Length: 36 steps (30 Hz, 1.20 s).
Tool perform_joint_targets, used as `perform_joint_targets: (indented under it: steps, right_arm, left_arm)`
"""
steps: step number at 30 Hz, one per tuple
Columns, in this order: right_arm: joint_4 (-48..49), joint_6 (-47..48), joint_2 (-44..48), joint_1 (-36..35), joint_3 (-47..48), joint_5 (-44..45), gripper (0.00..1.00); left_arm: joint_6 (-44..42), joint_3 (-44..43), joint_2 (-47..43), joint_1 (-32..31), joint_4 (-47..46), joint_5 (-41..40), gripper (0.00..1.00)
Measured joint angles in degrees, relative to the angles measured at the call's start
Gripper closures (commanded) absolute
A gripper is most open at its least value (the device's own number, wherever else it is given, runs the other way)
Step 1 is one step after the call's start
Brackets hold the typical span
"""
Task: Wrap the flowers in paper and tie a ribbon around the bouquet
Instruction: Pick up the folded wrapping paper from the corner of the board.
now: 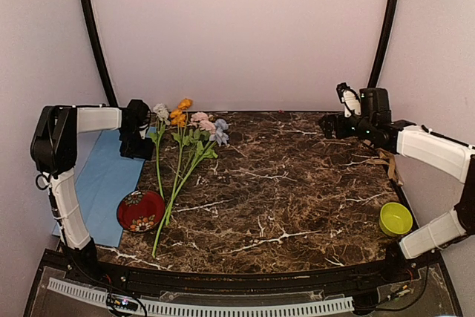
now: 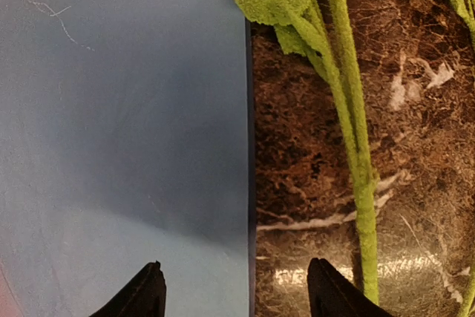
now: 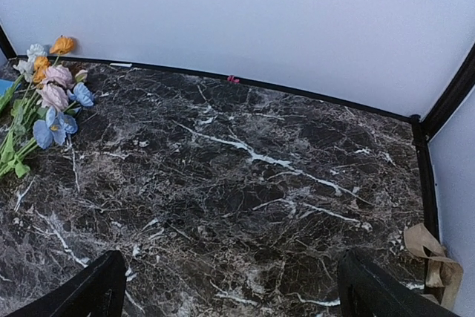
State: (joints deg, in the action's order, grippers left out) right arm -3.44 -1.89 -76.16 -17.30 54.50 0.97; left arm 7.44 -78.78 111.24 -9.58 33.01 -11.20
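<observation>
The left gripper (image 2: pixel 234 263) hangs spread, pinching nothing. The paper (image 2: pixel 111 146) ends between its jaws, lower centre; the flowers (image 2: pixel 349 109) lie just right.

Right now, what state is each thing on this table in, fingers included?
Light blue paper sheet: flat, unfolded.
Green-stemmed artificial flowers: lying loose, unwrapped.
Tan ribbon strip: bunched, around nothing.
Red patterned dish: upright, empty.
Yellow-green bowl: upright.
Left fingers: open over the sheet's edge.
Right fingers: open, empty.
</observation>
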Motion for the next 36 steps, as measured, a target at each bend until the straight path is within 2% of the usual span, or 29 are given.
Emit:
perform_joint_targets:
  steps: [4, 6, 11, 30, 32, 35, 36]
  right_arm:
    - [-1.64, 0.83, -1.29, -1.38, 0.46, 0.24, 0.00]
    - [-2.67, 1.07, -1.81, -1.88, 1.01, 0.35, 0.00]
    - [-3.58, 1.40, -2.19, -2.51, 1.55, 1.01, 0.00]
    - [-5.18, 2.32, -2.93, -3.50, 2.95, 2.73, 0.00]
    - [-5.49, 2.36, -2.93, -3.56, 2.95, 2.75, 0.00]
    - [-5.77, 2.49, -2.93, -3.72, 2.95, 2.71, 0.00]
    - [-5.86, 2.51, -2.95, -3.72, 2.99, 2.71, 0.00]
  left_arm:
    - [-0.46, -4.28, 4.44, 1.01, 2.21, -0.07, 0.33]
    - [-0.52, -4.74, 6.08, 1.33, 2.86, 0.17, 0.29]
    - [-0.92, -5.11, 6.19, 2.64, 3.17, 1.55, 0.27]
    - [-0.50, -4.42, 6.27, 6.60, 3.30, 9.62, 0.47]
    - [-0.52, -4.42, 6.27, 6.80, 3.32, 9.77, 0.43]
    - [-0.31, -4.50, 6.25, 6.82, 3.54, 9.16, 0.30]
    - [-0.22, -4.55, 6.25, 7.02, 3.76, 8.81, 0.29]
